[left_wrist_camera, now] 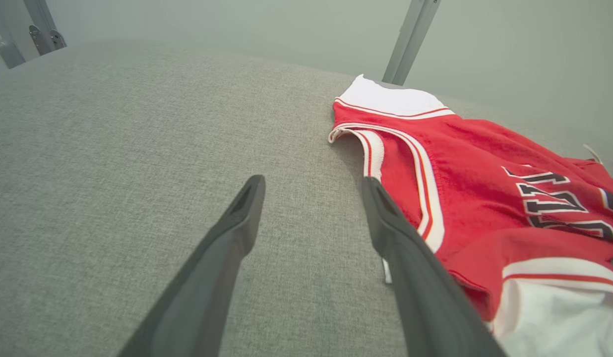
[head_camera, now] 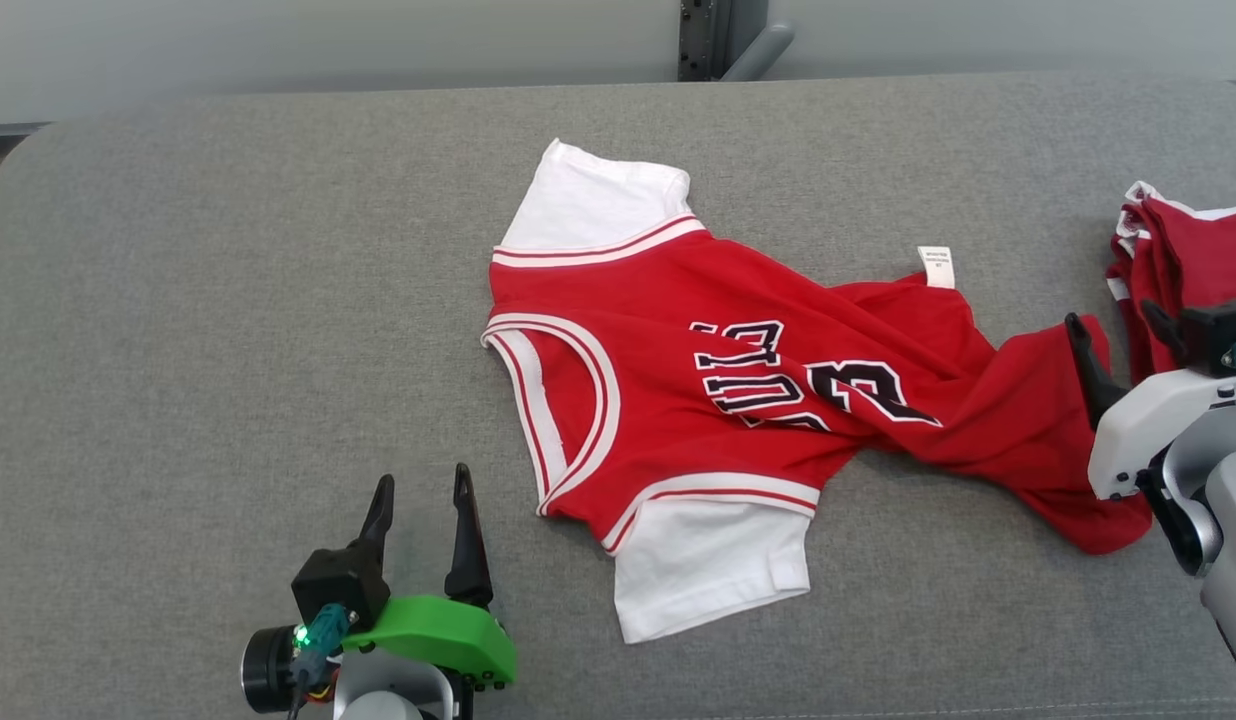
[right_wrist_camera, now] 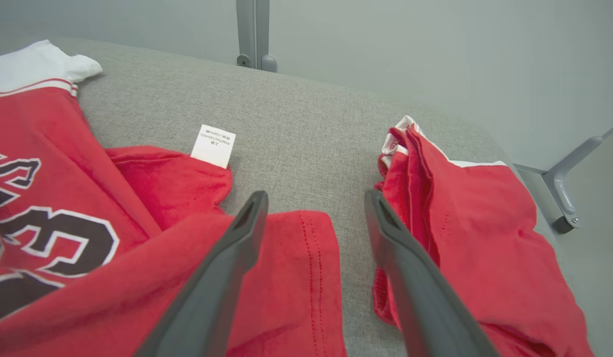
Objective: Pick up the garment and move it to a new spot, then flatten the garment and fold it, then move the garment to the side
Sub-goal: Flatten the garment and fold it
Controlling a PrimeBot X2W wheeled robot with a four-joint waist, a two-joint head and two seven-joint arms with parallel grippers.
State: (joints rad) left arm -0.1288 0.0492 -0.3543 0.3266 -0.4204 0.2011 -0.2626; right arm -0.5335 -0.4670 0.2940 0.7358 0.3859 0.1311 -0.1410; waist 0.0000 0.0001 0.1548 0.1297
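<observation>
The red jersey (head_camera: 628, 300) with white sleeves lies rumpled in the middle of the grey tabletop (head_camera: 228, 300), its hem bunched by the open right hand (head_camera: 1111, 315), left hand (head_camera: 423, 475) open too

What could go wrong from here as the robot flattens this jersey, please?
The right gripper hangs open over the hem of the jersey, close beside the second red garment, so a grab might catch the wrong cloth. The jersey lies twisted across its number, so pulling one end alone may keep the creases in.
</observation>
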